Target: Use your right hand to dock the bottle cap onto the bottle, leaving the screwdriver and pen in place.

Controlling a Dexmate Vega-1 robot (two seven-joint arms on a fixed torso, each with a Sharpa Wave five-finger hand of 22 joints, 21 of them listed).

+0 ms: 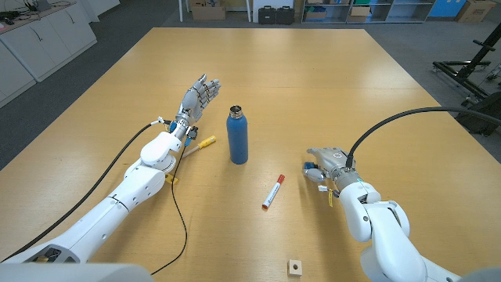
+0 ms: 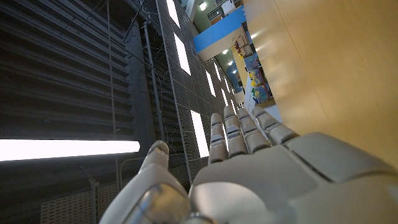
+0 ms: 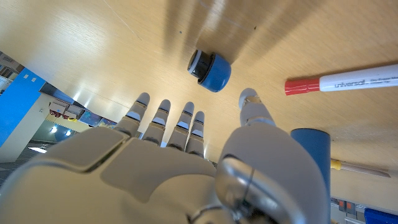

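Blue bottle cap (image 3: 209, 69) on counter (image 1: 329, 86) just beyond right hand (image 1: 325, 163), fingers spread, holding nothing. Bottle (image 1: 237, 135) upright, uncapped, left.

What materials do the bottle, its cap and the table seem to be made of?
Bottle: probably painted metal, matte blue body with a bare silvery neck ring. Cap: likely plastic, smooth blue shell, with a black and silvery band at one end. Table: wood or wood veneer, light with fine straight grain and a soft sheen from the room lights.
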